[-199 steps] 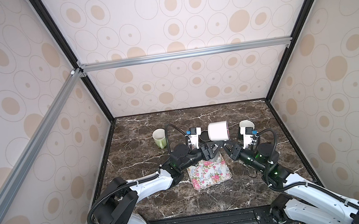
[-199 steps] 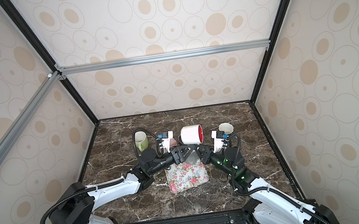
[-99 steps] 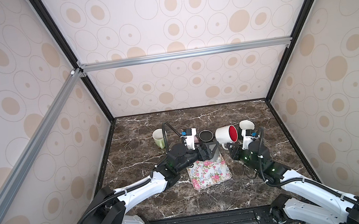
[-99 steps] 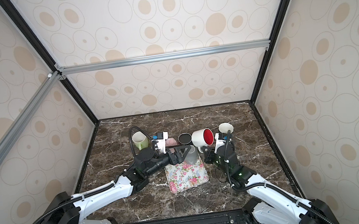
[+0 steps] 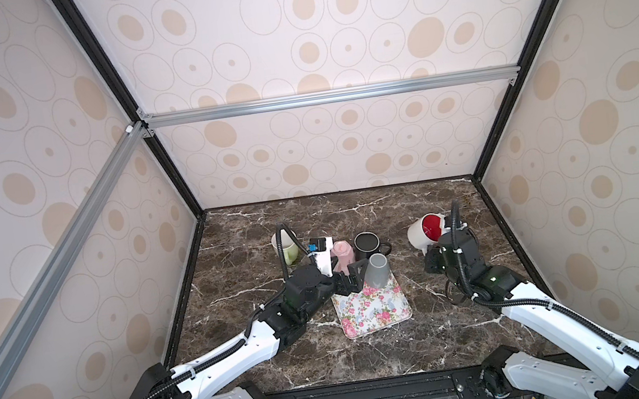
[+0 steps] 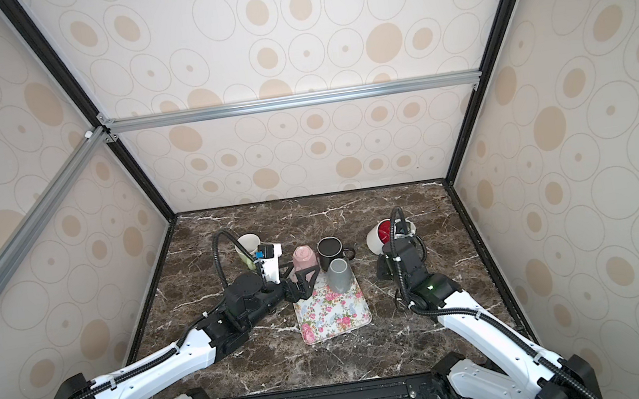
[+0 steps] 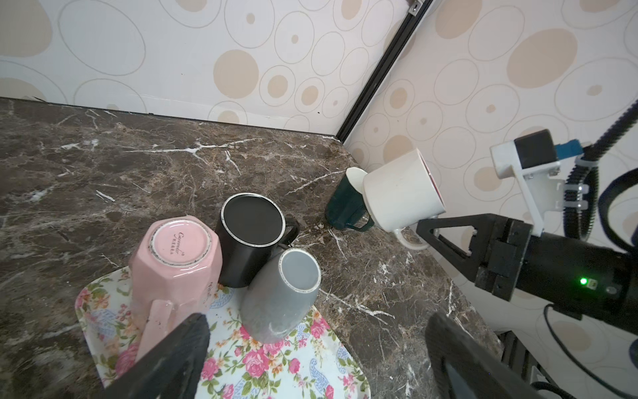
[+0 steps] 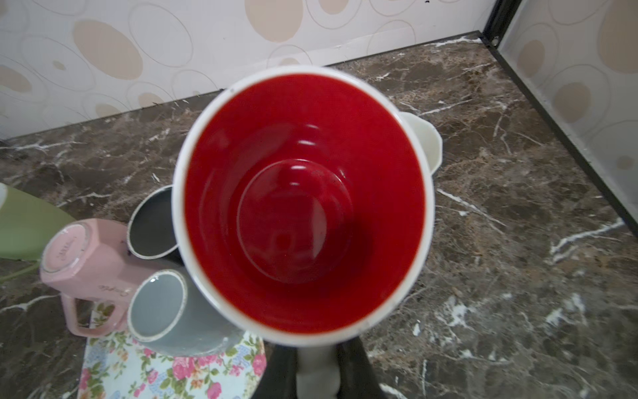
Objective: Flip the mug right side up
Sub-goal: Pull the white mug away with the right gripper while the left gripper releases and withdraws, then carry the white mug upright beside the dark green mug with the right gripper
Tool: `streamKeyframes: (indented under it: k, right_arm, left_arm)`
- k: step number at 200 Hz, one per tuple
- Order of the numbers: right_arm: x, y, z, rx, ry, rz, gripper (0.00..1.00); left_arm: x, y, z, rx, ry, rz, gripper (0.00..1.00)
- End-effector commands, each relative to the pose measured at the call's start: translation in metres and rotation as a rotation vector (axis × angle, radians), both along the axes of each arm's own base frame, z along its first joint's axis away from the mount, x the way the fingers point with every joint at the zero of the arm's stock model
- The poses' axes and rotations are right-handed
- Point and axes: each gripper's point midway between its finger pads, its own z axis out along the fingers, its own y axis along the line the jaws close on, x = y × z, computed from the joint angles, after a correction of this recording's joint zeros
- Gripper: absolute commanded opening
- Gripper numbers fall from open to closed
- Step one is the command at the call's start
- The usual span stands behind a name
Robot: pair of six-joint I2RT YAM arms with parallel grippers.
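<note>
The mug (image 5: 419,234) is white outside and red inside; it also shows in a top view (image 6: 377,239). It hangs tilted above the right side of the table, red mouth turned up toward the right wrist camera (image 8: 303,207). My right gripper (image 8: 316,362) is shut on its white handle, as the left wrist view also shows (image 7: 426,230). My left gripper (image 5: 351,278) stands open and empty at the far edge of the floral tray (image 5: 379,314), beside the grey mug (image 5: 377,270). Its fingers (image 7: 179,349) spread wide over the tray.
An upside-down pink mug (image 5: 342,253) and a black mug (image 5: 366,244) stand behind the grey one. A pale green mug (image 5: 290,248) stands left of them. A dark green mug (image 7: 345,203) sits on the table just behind the held mug. Walls enclose the table.
The right gripper has carried the mug from the middle to the right and turned its red mouth upward. The left gripper has opened fully, come off the mug and stayed by the tray.
</note>
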Motion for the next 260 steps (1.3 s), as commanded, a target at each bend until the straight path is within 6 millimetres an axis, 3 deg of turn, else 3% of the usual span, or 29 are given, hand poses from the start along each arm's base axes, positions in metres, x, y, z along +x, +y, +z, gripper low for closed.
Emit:
streamKeyframes:
  k: [1, 56, 93, 136, 181, 260]
  right_arm:
    - [-0.003, -0.015, 0.031, -0.037, -0.054, -0.041, 0.00]
    - [-0.019, -0.034, 0.025, -0.097, -0.042, -0.078, 0.00]
    - [-0.018, -0.037, 0.025, -0.137, -0.019, -0.080, 0.00]
    - [-0.010, -0.051, 0.010, -0.141, 0.033, -0.150, 0.00]
    - [0.001, -0.068, -0.013, -0.088, 0.116, -0.235, 0.00]
    - [0.007, -0.115, -0.030, -0.106, 0.136, -0.429, 0.00]
  left_arm:
    - [0.002, 0.005, -0.004, 0.051, -0.038, 0.008, 0.98]
    - [0.004, 0.026, -0.028, 0.083, -0.089, 0.085, 0.98]
    - [-0.007, 0.041, -0.038, 0.036, -0.117, 0.107, 0.98]
    - [-0.003, 0.061, -0.040, 0.093, -0.145, 0.195, 0.98]
    - [-0.004, 0.068, -0.039, 0.081, -0.162, 0.220, 0.98]
    - [0.000, 0.072, -0.049, 0.117, -0.146, 0.254, 0.98]
